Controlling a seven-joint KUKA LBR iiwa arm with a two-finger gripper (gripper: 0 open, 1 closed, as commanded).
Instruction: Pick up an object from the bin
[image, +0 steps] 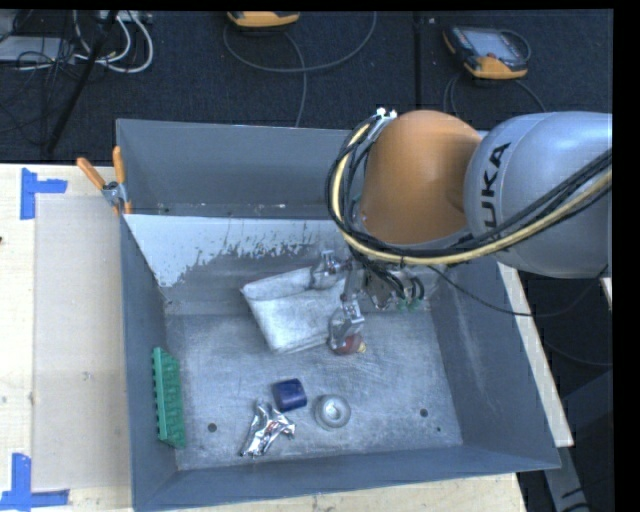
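My gripper (337, 300) hangs under the arm's orange cover, low over the middle of the bin and open. One finger (326, 268) stands at the far edge of a crumpled white cloth (283, 308). The other finger (346, 324) is by the cloth's right end. A small reddish-brown thing (350, 346) lies on the floor just below that nearer fingertip, touching or almost touching it. Nothing shows between the fingers except the cloth's right edge beneath them.
Toward the front lie a small blue block (290, 393), a round silver cap (332, 411) and a crumpled foil piece (266, 431). A green comb-like strip (168, 397) rests along the left wall. The arm covers the bin's right rear part.
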